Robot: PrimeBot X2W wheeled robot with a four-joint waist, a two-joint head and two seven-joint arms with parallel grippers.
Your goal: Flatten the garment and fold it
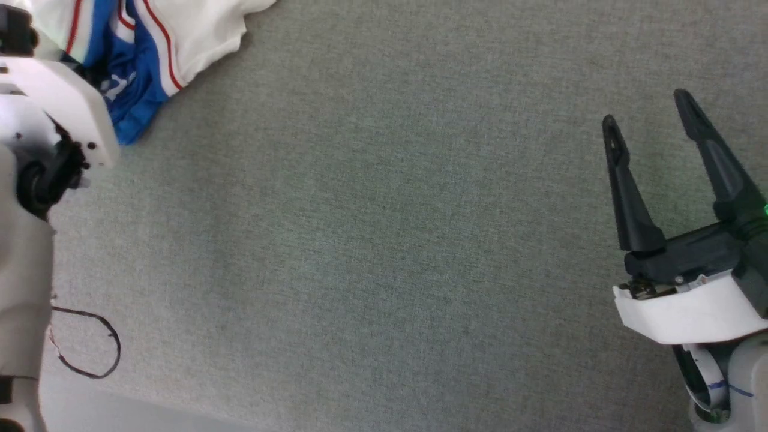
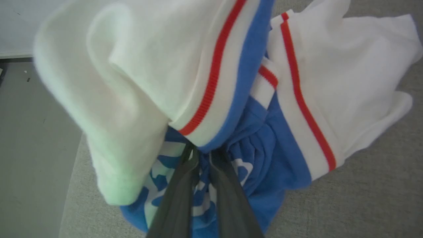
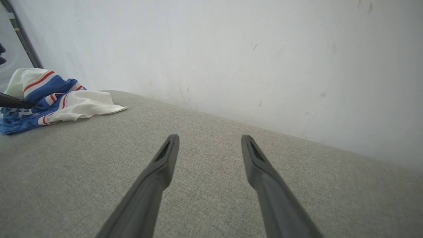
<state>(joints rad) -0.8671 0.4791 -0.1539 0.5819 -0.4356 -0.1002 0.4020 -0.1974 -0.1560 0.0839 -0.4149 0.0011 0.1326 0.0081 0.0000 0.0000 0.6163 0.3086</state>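
The garment (image 1: 150, 54) lies bunched at the far left of the grey cloth surface, a heap of blue body, white sleeves and red-striped trim. In the left wrist view my left gripper (image 2: 203, 152) has its two dark fingers pressed close together on a blue fold of the garment (image 2: 297, 66), under a white sleeve. The white wrist of that arm stands beside the heap in the head view, its fingers hidden there. My right gripper (image 1: 645, 109) hovers open at the right, far from the cloth, with nothing between its fingers. From the right wrist, the right gripper (image 3: 210, 138) is open and the garment (image 3: 66, 102) lies at far left.
The grey cloth surface (image 1: 384, 240) spreads wide between the two arms. A white wall (image 3: 231, 49) runs along its far side. A black cable loop (image 1: 90, 342) hangs by my left arm near the surface's front edge.
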